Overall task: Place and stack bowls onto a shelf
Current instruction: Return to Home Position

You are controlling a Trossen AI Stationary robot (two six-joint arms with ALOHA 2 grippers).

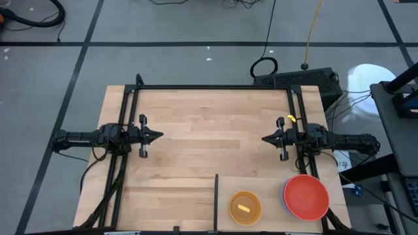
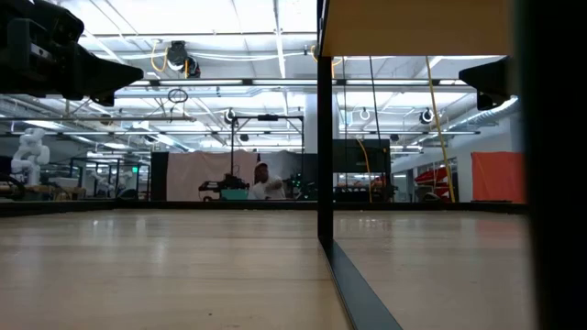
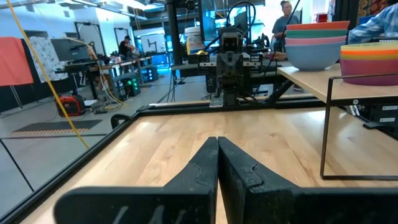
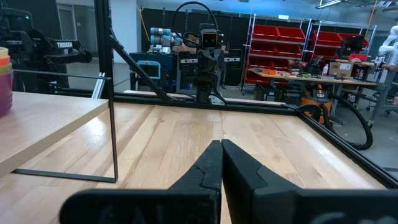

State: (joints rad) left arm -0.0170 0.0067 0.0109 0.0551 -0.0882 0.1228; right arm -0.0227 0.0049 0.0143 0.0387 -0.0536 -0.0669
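Note:
Two stacks of bowls stand on the raised pale shelf (image 1: 268,188) at the table's near edge. The large stack has a red bowl (image 1: 305,197) on top; in the left wrist view this large stack (image 3: 317,43) shows red, teal and blue. The small stack (image 1: 245,207) shows orange from above and has a purple bowl (image 4: 5,84) at its bottom. My left gripper (image 1: 159,136) is shut at the table's left side. My right gripper (image 1: 265,139) is shut at the right side. Both point level toward the table's middle, far from the bowls.
The shelf stands on thin dark wire legs (image 3: 324,127), and a dark upright edge (image 1: 215,202) marks its left end. A black frame (image 1: 209,87) runs along the table's far edge and sides. Bare wood (image 1: 209,130) lies between the two grippers.

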